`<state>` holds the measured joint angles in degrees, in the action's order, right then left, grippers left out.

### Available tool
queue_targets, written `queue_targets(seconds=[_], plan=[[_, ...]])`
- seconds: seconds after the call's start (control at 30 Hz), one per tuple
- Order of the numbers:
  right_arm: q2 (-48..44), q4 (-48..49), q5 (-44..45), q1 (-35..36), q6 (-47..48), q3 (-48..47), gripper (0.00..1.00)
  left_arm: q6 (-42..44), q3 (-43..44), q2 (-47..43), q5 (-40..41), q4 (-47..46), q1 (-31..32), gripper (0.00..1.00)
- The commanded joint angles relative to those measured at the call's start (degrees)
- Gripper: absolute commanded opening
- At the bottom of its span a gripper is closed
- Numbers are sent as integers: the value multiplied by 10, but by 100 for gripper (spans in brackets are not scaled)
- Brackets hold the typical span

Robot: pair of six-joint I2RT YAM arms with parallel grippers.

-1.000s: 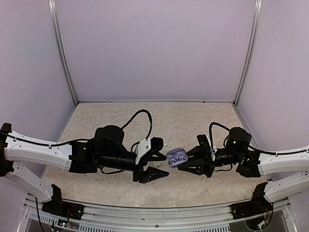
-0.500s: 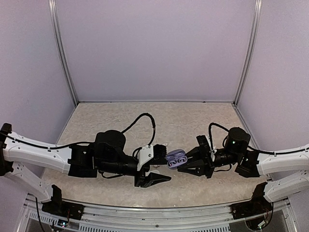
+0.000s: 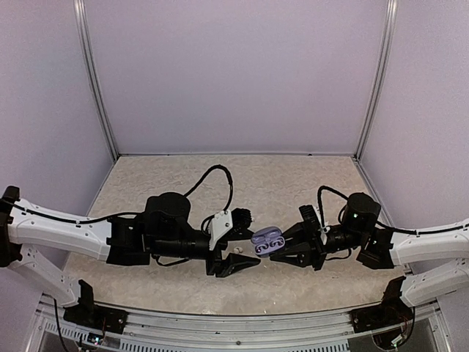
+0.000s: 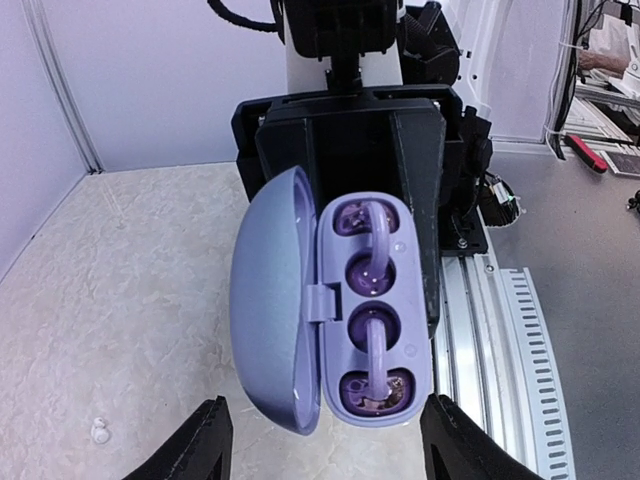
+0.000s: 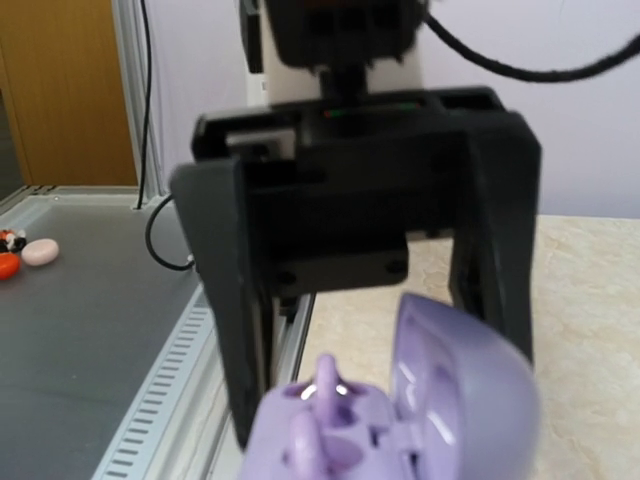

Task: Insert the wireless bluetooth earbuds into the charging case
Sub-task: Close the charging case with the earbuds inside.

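Top external view: you see both arms reach in from the two sides and meet over the near middle of the desk (image 3: 293, 183).
Right hand (image 3: 284, 246): closed narrow on the charging case (image 3: 267, 240), with a black finger along each side of its base, so you have the case held well above the desk.
Charging case: lilac, pebble-shaped and open. It sits between the two hands with its open face turned toward the left hand and partly upward.
Lid (image 4: 268, 310): swung back on its hinge and standing beside the base. In your left wrist view it is on the left of the base.
Inside of the case: you see four round, glossy purple hollows in a row, joined in pairs by curved purple bars. You cannot tell whether any bud sits in them.
Left hand (image 3: 238, 243): wide and holding nothing. Its fingertips stop just left of the case, apart from it.
Cream-white earbud (image 3: 236, 249): lies on the desk below the left hand, just left of the case and slightly nearer. It is touched by neither hand.
Right wrist view: you get the case blurred at the bottom edge, with the left hand facing it squarely and its two black fingers spread to either side.
Desk: beige and stone-patterned, with a metal rail (image 3: 242, 330) along the near edge.
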<state>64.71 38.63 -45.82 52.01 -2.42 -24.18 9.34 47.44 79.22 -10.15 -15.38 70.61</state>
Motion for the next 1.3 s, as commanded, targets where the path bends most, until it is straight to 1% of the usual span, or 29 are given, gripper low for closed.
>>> queue_targets(seconds=[0.0, 0.3, 0.47, 0.57, 0.7, 0.83, 1.07, 1.27], plan=[[-4, -2, -9, 4, 2, -13, 0, -3, 22, 12, -26, -22, 3, 65], [14, -1, 16, 5, -5, -8, 0, 44, 34, -18, -47, -17, 47, 62], [16, 7, 28, 1, -17, -8, 0, 43, 38, -26, -49, -8, 49, 58], [17, 19, 27, -9, -37, -6, 0, 34, 35, -33, -50, -24, 47, 58], [12, 36, 16, -18, -69, -6, 0, 35, 44, -20, -27, -1, 45, 57], [14, 28, 15, -21, -99, -21, 0, 49, 49, -5, -23, 18, 50, 53], [56, 21, 12, -22, -181, -44, 0, 111, 64, -1, 27, 59, 68, 46], [63, 10, 19, -23, -225, -52, 0, 154, 62, -15, 66, 79, 77, 41]])
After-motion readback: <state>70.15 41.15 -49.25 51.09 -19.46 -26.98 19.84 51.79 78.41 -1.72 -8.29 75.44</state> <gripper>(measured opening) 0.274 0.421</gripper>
